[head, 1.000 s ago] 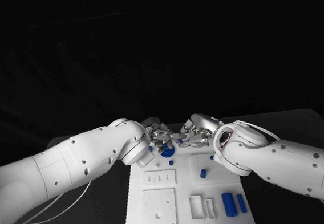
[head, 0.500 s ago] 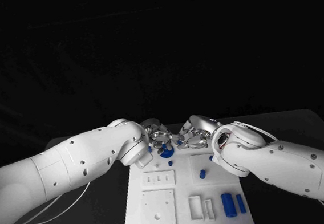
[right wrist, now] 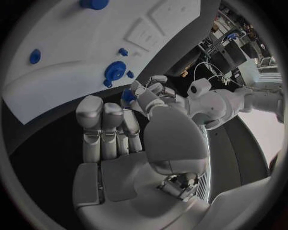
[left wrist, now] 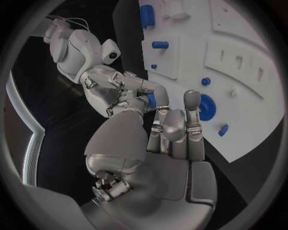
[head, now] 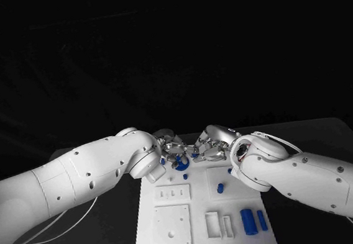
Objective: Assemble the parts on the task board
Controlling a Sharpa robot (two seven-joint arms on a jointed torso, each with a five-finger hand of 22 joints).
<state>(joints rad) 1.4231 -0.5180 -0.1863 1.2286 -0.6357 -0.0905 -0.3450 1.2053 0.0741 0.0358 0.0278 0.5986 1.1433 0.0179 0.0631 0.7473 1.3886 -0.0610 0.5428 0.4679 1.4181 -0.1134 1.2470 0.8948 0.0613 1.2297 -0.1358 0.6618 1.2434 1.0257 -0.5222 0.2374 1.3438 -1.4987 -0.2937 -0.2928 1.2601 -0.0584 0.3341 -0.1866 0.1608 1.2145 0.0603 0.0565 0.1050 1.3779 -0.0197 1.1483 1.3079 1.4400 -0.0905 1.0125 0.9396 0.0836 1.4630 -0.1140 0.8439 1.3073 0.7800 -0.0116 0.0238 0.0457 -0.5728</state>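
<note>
The white task board (head: 204, 234) lies mid-table, also seen in the wrist views (left wrist: 252, 43) (right wrist: 72, 48). At its far edge my left hand (head: 168, 148) and right hand (head: 212, 143) meet fingertip to fingertip. Between them sits a small blue part (head: 179, 157), just above the board. From the left wrist I see the right hand (left wrist: 117, 91) with its fingers curled round that part (left wrist: 151, 100). From the right wrist, the left hand (right wrist: 150, 93) grips the same part (right wrist: 127, 96). A blue gear (head: 185, 166) (left wrist: 206, 107) (right wrist: 114, 71) sits on the board right below.
Two blue cylinders (head: 249, 222) (head: 263, 221) lie at the board's near right. A blue peg (head: 221, 188) stands mid-board, a tiny blue piece (head: 187, 175) near the gear. White slotted blocks (head: 173, 193) and a square plate (head: 172, 226) occupy the left half.
The hands have stayed together at the board's far edge. The small blue part is still at about the same height, apart from the gear beneath it.
</note>
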